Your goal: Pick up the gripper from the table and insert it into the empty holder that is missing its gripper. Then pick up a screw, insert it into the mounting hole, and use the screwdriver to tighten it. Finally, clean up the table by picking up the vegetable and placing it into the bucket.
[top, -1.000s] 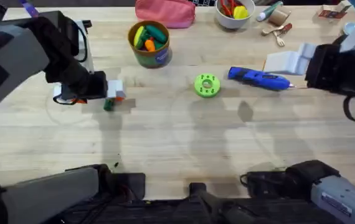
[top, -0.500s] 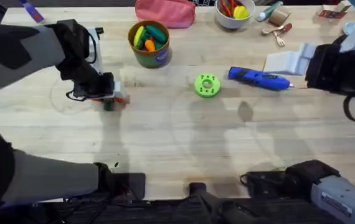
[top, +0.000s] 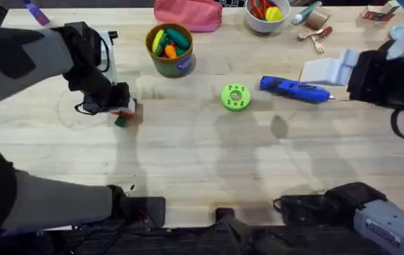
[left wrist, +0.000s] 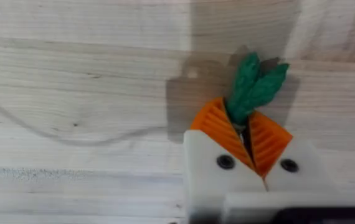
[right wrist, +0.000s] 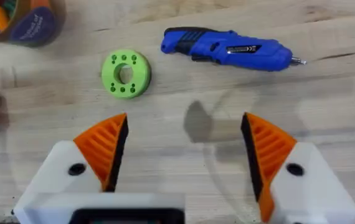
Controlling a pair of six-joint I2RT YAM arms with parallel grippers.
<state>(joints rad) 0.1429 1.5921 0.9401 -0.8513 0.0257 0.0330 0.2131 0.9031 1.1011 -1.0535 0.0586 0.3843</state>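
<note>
Clearing the vegetable: last step under way

Left gripper (left wrist: 247, 140) pinches the vegetable (left wrist: 255, 84) by its leafy end, low over the worktop (top: 209, 156), beside the bucket (top: 171, 51). Dropping it in remains. Right gripper (right wrist: 184, 152) hangs spread wide near the screwdriver (right wrist: 227, 48).

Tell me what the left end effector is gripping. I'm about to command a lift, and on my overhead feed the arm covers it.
Observer: In the left wrist view, the left end effector is shut on the vegetable. It grips the green leafy top, which pokes out past the orange pads.
Operator: Is the right one free?
Observer: Yes. In the right wrist view, the right end effector is open, with its pads wide apart and nothing between them.
</note>
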